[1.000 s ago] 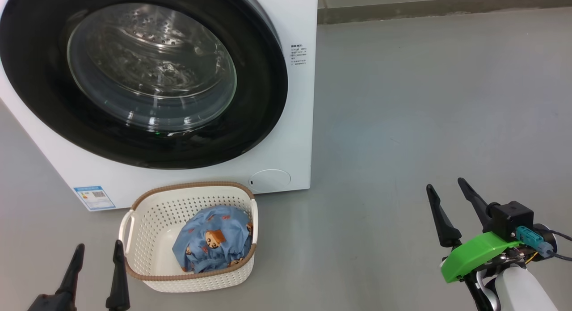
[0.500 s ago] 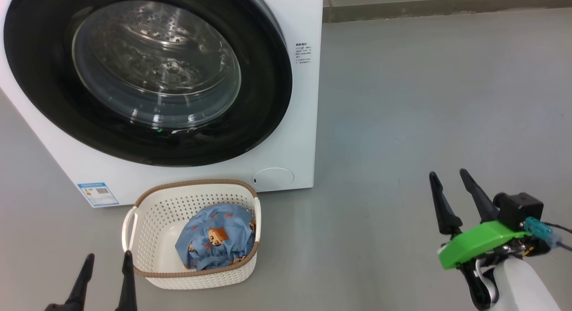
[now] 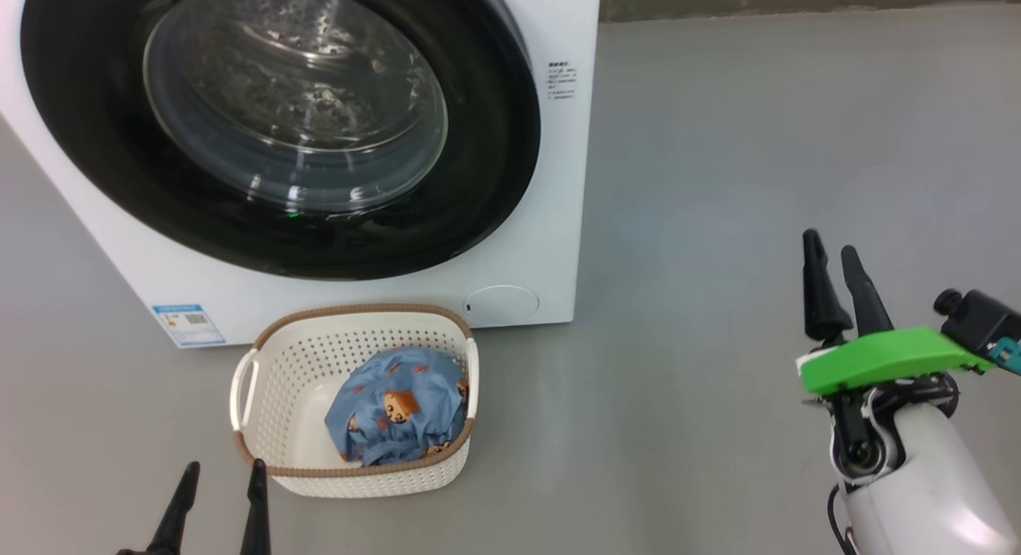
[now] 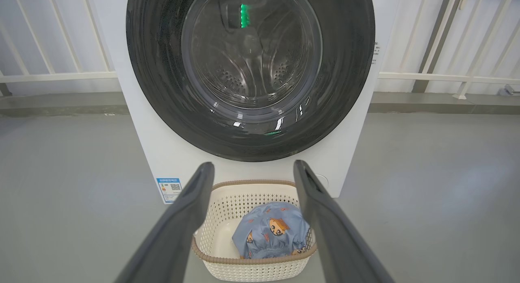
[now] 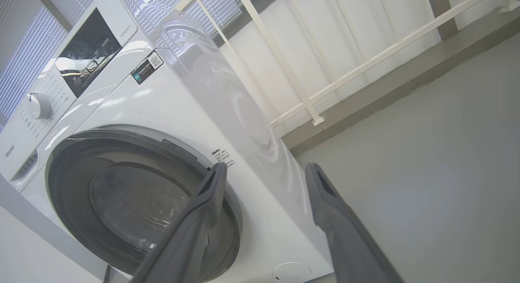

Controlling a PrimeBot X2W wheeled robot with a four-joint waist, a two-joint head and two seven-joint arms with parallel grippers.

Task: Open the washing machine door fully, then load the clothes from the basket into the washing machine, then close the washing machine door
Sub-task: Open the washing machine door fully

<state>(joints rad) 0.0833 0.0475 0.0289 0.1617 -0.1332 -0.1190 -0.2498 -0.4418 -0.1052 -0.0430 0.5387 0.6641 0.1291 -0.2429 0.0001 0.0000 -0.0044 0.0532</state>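
Observation:
The white washing machine stands at the upper left with its black-rimmed glass door closed flat against the front. On the floor before it sits the cream basket, and the blue bear-print clothes lie bundled in its right half. My left gripper is open at the bottom left, just left of the basket's near corner. My right gripper is open at the right, raised well clear of the machine. The left wrist view has the door, basket and clothes straight ahead between open fingers.
Grey floor spreads to the right of the machine. A low kerb and white railing run behind the machine. The right wrist view shows the machine's control panel with a knob and its glossy right side.
The head camera has shifted, so the machine and basket sit further right and higher. My right gripper has risen and its fingers point more upright. The door and clothes are unchanged.

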